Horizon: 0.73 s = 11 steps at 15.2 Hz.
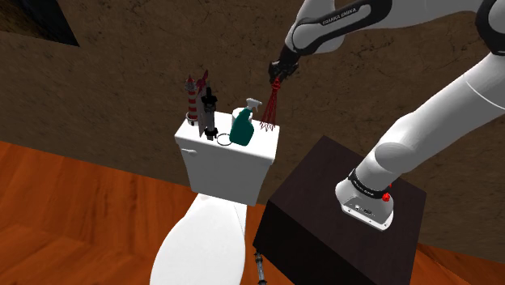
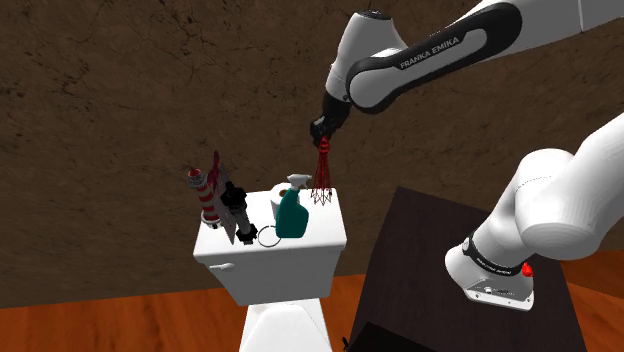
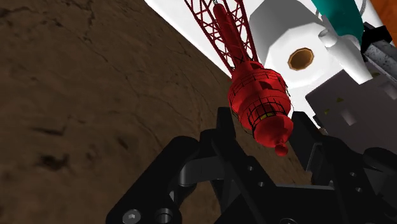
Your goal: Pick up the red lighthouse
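The red lighthouse (image 1: 273, 101) is a slim lattice tower with a round lantern top. My gripper (image 1: 280, 74) is shut on that top. The tower hangs slightly tilted, its base at the back right corner of the white toilet tank (image 1: 222, 166); I cannot tell whether it still touches the lid. The second exterior view shows the gripper (image 2: 325, 140) above the red lighthouse (image 2: 322, 180) and the tank (image 2: 270, 265). In the wrist view the lantern of the red lighthouse (image 3: 261, 105) sits clasped in the gripper (image 3: 267, 130).
On the tank lid stand a red-and-white striped lighthouse (image 1: 192, 97), a black upright object (image 1: 208, 109), a small ring (image 1: 222, 139) and a teal spray bottle (image 1: 243, 125). A brown wall rises close behind. The dark stand (image 1: 324, 210) is beside the toilet bowl (image 1: 202, 243).
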Each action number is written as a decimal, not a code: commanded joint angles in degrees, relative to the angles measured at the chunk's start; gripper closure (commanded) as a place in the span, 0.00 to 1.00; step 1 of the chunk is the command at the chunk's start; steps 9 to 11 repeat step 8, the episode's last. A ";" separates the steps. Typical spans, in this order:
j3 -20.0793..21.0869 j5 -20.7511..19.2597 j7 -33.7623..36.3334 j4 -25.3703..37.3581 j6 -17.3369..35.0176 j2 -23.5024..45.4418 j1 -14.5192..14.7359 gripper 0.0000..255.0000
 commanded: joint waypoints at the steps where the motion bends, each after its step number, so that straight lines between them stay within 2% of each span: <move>1: -0.04 -0.23 0.11 0.83 -1.68 -0.85 -0.12 1.00; 6: 0.09 -0.75 0.68 3.12 -5.79 -2.69 -0.30 1.00; 11: 0.09 -0.76 0.69 3.19 -5.92 -2.74 -0.30 1.00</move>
